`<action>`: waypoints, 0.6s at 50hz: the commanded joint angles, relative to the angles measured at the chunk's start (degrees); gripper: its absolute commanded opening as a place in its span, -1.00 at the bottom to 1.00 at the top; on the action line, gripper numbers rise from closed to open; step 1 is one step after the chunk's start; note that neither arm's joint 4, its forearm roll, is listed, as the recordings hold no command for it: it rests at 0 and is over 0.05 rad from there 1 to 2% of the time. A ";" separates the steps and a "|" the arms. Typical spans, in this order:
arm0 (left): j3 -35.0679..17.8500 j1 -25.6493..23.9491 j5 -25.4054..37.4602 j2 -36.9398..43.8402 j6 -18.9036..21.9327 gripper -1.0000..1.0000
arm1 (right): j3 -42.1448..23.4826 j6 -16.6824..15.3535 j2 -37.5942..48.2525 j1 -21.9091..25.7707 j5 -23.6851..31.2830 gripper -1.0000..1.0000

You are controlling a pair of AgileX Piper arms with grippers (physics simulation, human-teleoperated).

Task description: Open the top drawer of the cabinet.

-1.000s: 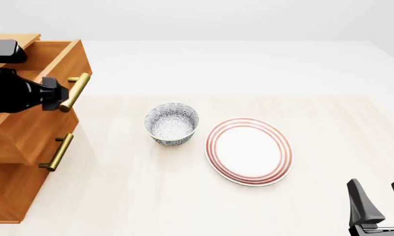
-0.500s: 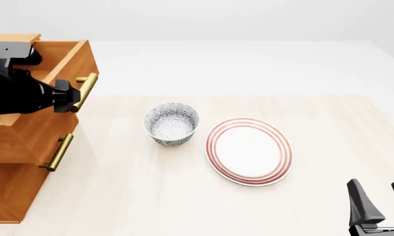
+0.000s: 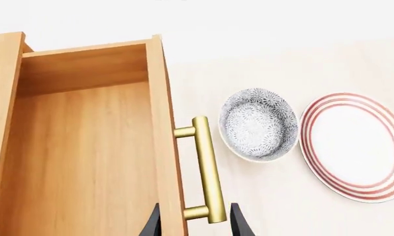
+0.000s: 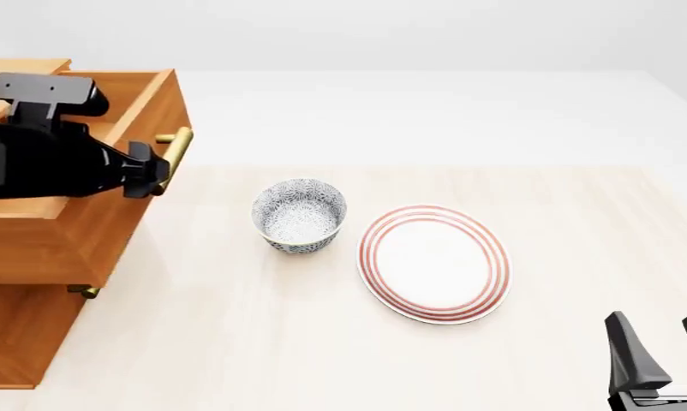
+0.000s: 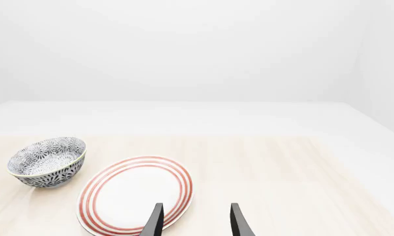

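At drawer handle [image 4: 175,154]: left end effector [image 4: 155,175].

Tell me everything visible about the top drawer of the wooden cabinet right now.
The top drawer is an orange-brown wooden box, open-topped, nothing visible inside. It stands pulled well out of the cabinet, overhanging the drawers below. A brass bar handle sits on two posts on its front. The left gripper straddles that handle's near end.
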 commanded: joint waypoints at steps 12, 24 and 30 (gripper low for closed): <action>-0.47 -5.18 -1.23 2.87 1.39 1.00 | 0.00 -0.01 0.00 0.00 0.00 1.00; -1.78 -6.59 -0.91 2.47 2.76 1.00 | 0.00 0.00 0.00 -0.01 0.00 1.00; -2.34 -7.32 -0.88 2.11 3.20 1.00 | 0.00 0.00 0.00 0.00 0.00 1.00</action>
